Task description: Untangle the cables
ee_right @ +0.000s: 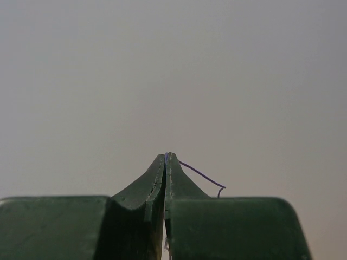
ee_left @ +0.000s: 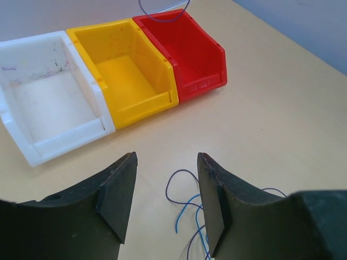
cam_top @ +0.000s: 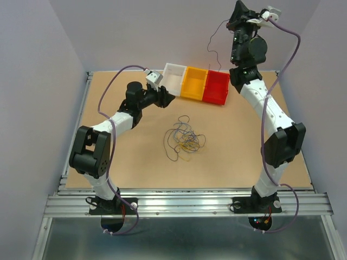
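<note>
The cables (cam_top: 184, 138) lie in a loose tangle of yellow, dark purple and pale wires in the middle of the table. My right gripper (cam_top: 232, 23) is raised high at the back, shut on one thin purple cable (cam_top: 211, 46) that hangs down towards the red bin (cam_top: 217, 89). In the right wrist view the cable (ee_right: 200, 174) sticks out from the shut gripper (ee_right: 167, 156). My left gripper (cam_top: 169, 97) hovers open in front of the white bin (cam_top: 174, 76), behind the tangle. In its wrist view, purple and blue cable ends (ee_left: 179, 179) lie between the open gripper's (ee_left: 167, 160) fingers.
Three bins stand in a row at the back: white (ee_left: 32, 146), yellow (ee_left: 157, 103) and red (ee_left: 206, 81). The hanging purple cable's end (ee_left: 162, 16) dangles over the red one. A metal rail edges the table on the left (cam_top: 76, 124).
</note>
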